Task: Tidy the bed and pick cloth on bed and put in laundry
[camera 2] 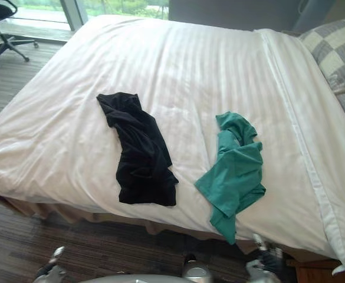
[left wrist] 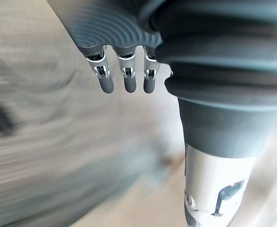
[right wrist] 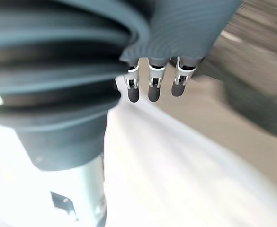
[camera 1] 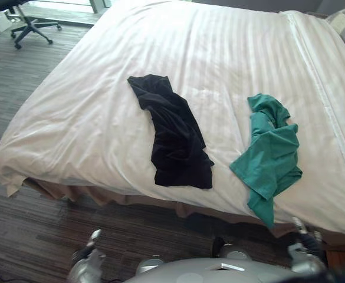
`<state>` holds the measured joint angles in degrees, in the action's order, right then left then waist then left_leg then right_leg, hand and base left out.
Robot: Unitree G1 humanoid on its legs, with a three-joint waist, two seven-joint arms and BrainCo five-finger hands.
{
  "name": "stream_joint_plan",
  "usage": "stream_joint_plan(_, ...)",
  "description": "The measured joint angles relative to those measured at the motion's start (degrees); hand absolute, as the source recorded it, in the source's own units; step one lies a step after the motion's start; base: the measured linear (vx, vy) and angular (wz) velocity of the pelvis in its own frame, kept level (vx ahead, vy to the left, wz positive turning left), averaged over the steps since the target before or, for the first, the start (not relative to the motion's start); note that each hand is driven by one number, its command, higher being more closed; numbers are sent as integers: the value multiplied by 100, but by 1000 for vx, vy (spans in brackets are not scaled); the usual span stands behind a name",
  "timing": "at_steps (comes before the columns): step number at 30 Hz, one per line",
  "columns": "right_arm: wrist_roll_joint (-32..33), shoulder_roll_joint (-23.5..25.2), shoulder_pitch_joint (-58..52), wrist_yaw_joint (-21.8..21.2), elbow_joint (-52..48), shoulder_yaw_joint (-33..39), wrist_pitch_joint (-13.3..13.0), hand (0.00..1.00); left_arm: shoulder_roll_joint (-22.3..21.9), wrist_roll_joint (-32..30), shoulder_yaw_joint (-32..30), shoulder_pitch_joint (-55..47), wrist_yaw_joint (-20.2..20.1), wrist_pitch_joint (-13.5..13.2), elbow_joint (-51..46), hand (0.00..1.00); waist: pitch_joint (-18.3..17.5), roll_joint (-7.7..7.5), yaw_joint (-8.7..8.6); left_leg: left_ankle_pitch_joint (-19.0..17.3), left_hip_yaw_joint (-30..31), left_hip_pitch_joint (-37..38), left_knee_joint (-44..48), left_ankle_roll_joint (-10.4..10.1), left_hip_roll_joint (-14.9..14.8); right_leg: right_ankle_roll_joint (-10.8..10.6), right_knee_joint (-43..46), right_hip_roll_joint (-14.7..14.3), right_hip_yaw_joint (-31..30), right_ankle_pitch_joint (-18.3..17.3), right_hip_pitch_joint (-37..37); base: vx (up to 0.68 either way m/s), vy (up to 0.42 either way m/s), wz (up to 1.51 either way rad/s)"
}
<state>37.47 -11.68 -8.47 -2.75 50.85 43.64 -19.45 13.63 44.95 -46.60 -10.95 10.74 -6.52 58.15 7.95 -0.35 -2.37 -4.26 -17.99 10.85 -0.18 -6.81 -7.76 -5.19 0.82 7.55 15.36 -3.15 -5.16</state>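
Black cloth: the black cloth [camera 1: 175,138] lies crumpled in a long strip on the bed [camera 1: 101,191], running from mid-mattress down toward the near edge. It looks dropped rather than laid out.
Green cloth: the green cloth [camera 1: 269,150] is bunched up well to the right of the black one and apart from it. Its lowest corner hangs just over the near edge.
Reach: both pieces sit toward the robot's side, so either should be reachable by leaning forward. The green one is likely easier for the right arm.
Bed cover: the white striped duvet [camera 2: 190,65] is spread fairly flat, with soft wrinkles near the cloths. It probably needs little smoothing until they are lifted.
Left robot hand: the left robot hand [left wrist: 129,80] hangs low beside the body, fingers straight and loose, nothing in it.
Right robot hand: the right robot hand [right wrist: 152,87] is likewise low, fingers relaxed and empty.
Stage: the pickup is not yet begun, judging by both cloths lying free.
Surroundings: a checked pillow [camera 2: 331,47] lies at the head end, and an office chair [camera 1: 25,20] stands on the wood floor [camera 1: 30,224] beyond the far corner.
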Motion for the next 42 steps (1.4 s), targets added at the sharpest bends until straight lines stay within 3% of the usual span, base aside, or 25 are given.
stream_joint_plan(1,17,-121,-12,25,-34,201,-43,0,56,125,-361,-43,47,-55,56,0,-60,-26,4,0,1,8,-20,0,0,-2,-51,-9,24,18,-39,3,1,21)
stream_joint_plan(2,23,-379,-18,118,-37,602,-149,0,164,550,-996,-155,85,-193,140,0,-150,88,-3,0,2,-2,-96,0,-8,-7,-138,-44,92,41,-65,2,-10,26)
stream_joint_plan(3,66,-614,-17,191,-19,1103,-240,0,277,944,-1574,-200,84,-303,187,0,-221,108,-21,0,7,13,-170,0,-8,2,-225,-81,167,57,-133,-1,-12,30)
stream_joint_plan(5,69,-920,22,292,84,1656,-386,0,424,1586,-2168,-225,69,-501,190,0,-258,170,-23,3,18,-8,-202,-5,-29,21,-292,-115,242,81,-161,-23,-15,21)
stream_joint_plan(7,60,-1408,202,362,180,2109,-678,0,711,2410,-2651,-241,69,-1072,161,0,-304,242,-72,23,69,-27,-227,-25,-64,33,-374,-161,305,93,-211,-49,-39,16)
stream_joint_plan(8,54,-1511,219,380,165,2119,-758,0,780,2430,-2655,-222,91,-1298,113,0,-324,245,-89,32,96,-29,-234,-37,-68,36,-403,-171,333,98,-234,-54,-56,23)
stream_joint_plan(10,-160,-1716,253,525,-373,1965,-920,0,1017,2273,-2496,-66,380,-2168,-856,0,-504,261,-110,108,187,-96,-271,-55,-95,49,-436,-181,445,105,-237,-41,-41,23)
stream_joint_plan(12,-538,-1811,344,651,-1007,1634,-933,0,1356,1808,-2241,82,588,-2625,-1773,0,-562,202,-78,131,189,-106,-273,-75,-130,73,-437,-209,442,111,-229,-39,-17,4)
stream_joint_plan(15,-1034,-2026,462,756,-2120,1067,-898,0,1797,597,-1561,330,717,-2906,-3426,0,-621,209,-13,137,183,-139,-268,-79,-140,99,-436,-245,430,136,-192,-65,-23,-2)
stream_joint_plan(16,-1225,-2173,516,738,-2649,739,-792,0,1942,-235,-1191,352,733,-2905,-4344,0,-644,205,-8,153,153,-204,-275,-66,-128,107,-434,-238,401,170,-111,-50,12,-8)
stream_joint_plan(18,-1351,-2253,659,671,-3016,455,-643,0,2014,-882,-865,418,694,-2782,-5122,0,-624,220,-6,154,112,-202,-280,-65,-122,103,-434,-237,351,193,-82,-28,13,-11)
stream_joint_plan(21,-1613,-2262,890,462,-3302,-190,-365,0,2011,-1538,45,770,307,-2250,-5789,0,-616,238,-11,155,59,-199,-279,-63,-121,109,-406,-243,259,207,-16,9,5,-15)
stream_joint_plan(25,-1978,-2261,1250,179,-3413,-1223,144,0,1795,-2256,1595,1286,-692,-1175,-5867,0,-484,292,-58,157,-120,-154,-256,-60,-114,115,-313,-246,40,211,118,18,4,-26)
stream_joint_plan(29,-2210,-2231,1508,87,-3371,-2154,373,0,1421,-2910,2955,1480,-1318,-475,-5603,0,-283,283,-155,156,-509,-16,-54,-58,-103,131,-228,-236,-383,215,166,16,-3,-49)
stream_joint_plan(32,-2317,-2081,1509,59,-3328,-2399,405,0,1347,-3131,3497,1682,-1332,-227,-4997,0,-209,283,-190,155,-724,120,77,-56,-115,181,-183,-253,-661,183,112,23,-36,-52)
stream_joint_plan(36,-2316,-1784,1459,-112,-3326,-2598,410,0,1346,-3723,3877,2043,-1070,23,-3936,0,-98,316,-447,152,-861,271,141,-52,-141,200,-172,-273,-940,171,74,-20,-39,-33)
stream_joint_plan(40,-2318,-1686,1226,-225,-3328,-2727,410,0,1347,-4017,4119,2343,-910,128,-3342,0,-62,272,-466,129,-989,350,143,-26,-178,224,-76,-331,-1053,156,108,-95,-26,-20)
stream_joint_plan(41,-2322,-1508,1183,-331,-3434,-2903,418,0,1349,-4455,4355,2547,-777,273,-2745,0,47,282,-452,-1,-1140,199,74,-35,-220,242,68,-446,-1231,227,468,-275,-37,-30)
stream_joint_plan(42,-2322,-1502,1173,-340,-3450,-2908,426,0,1349,-4464,4366,2548,-775,315,-2744,0,61,288,-454,-1,-1138,205,29,-36,-214,237,62,-448,-1246,250,483,-280,-28,-27)
